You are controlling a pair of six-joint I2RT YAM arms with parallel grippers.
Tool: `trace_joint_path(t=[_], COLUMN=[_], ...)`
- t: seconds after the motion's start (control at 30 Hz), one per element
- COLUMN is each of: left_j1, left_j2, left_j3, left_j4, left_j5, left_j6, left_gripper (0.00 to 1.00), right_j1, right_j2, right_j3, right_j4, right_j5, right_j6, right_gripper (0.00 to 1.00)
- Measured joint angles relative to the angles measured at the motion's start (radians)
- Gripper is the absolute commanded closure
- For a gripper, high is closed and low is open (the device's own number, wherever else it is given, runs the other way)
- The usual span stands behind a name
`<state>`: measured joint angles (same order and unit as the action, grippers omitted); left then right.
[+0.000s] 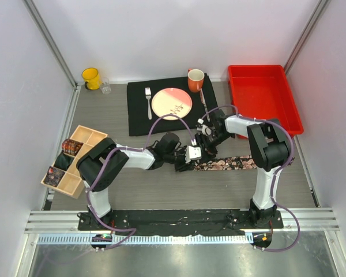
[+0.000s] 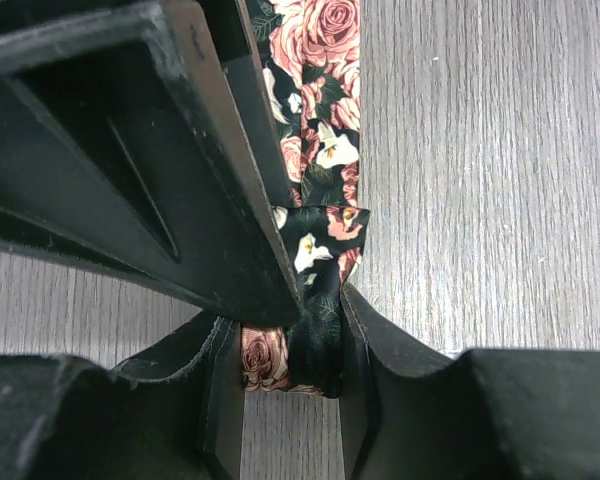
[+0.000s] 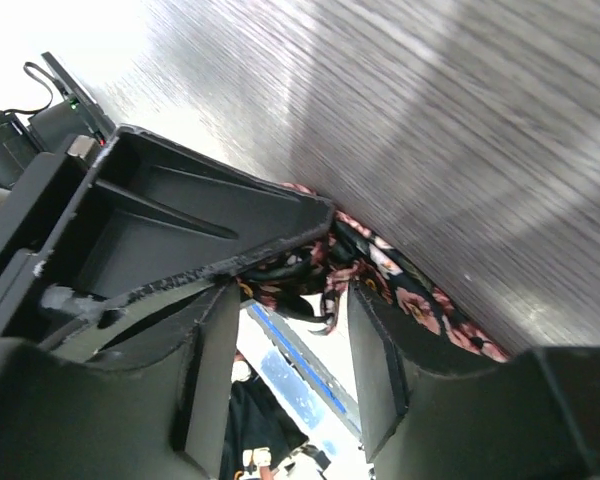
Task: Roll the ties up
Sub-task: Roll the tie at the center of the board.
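A black tie with pink floral print [image 1: 230,163] lies flat across the table, to the right of both grippers. In the left wrist view the tie [image 2: 325,130] runs away from me, and its near end [image 2: 315,330] is folded into a small roll. My left gripper [image 2: 288,335] is shut on that roll, low on the table [image 1: 183,158]. My right gripper [image 1: 203,141] hovers just behind it. Its jaws [image 3: 292,295] are open, with the tie's edge [image 3: 380,265] at the fingertips and its fabric between the pads.
A wooden divided box [image 1: 87,137] at the left holds rolled ties [image 1: 70,147]. A black placemat [image 1: 139,118] at the back carries a plate [image 1: 172,103], fork [image 1: 148,101] and orange mug [image 1: 195,79]. A red tray [image 1: 262,95] stands back right, a yellow mug [image 1: 91,77] back left.
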<state>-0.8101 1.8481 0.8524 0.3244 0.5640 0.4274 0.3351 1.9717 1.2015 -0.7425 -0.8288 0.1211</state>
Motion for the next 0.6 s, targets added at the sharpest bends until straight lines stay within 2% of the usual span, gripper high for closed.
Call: trace_joint_path(t=[0.1, 0.2, 0.23, 0.3, 0.53, 0.57, 0.6], left_j1=[0.001, 0.001, 0.001, 0.001, 0.001, 0.001, 0.001], left_j2=[0.000, 0.000, 0.000, 0.000, 0.000, 0.000, 0.000], left_j3=[0.002, 0.002, 0.002, 0.002, 0.002, 0.002, 0.002], left_j4=[-0.003, -0.004, -0.003, -0.003, -0.004, -0.004, -0.004], left_j5=[0.000, 0.000, 0.000, 0.000, 0.000, 0.000, 0.000], left_j6=[0.000, 0.000, 0.000, 0.000, -0.001, -0.001, -0.002], left_gripper=[0.80, 0.80, 0.80, 0.80, 0.80, 0.80, 0.80], right_j1=[-0.031, -0.062, -0.071, -0.083, -0.074, -0.074, -0.072], right_j2=[0.003, 0.003, 0.003, 0.004, 0.020, 0.026, 0.031], right_j3=[-0.008, -0.026, -0.032, -0.037, -0.037, -0.037, -0.037], right_j4=[-0.011, -0.027, -0.029, -0.026, -0.009, -0.010, -0.013], right_j5=[-0.010, -0.021, -0.028, -0.045, -0.113, -0.120, -0.126], right_j6=[-0.017, -0.034, -0.034, -0.032, -0.029, -0.035, -0.040], right_gripper=[0.48, 0.52, 0.57, 0.61, 0.63, 0.66, 0.74])
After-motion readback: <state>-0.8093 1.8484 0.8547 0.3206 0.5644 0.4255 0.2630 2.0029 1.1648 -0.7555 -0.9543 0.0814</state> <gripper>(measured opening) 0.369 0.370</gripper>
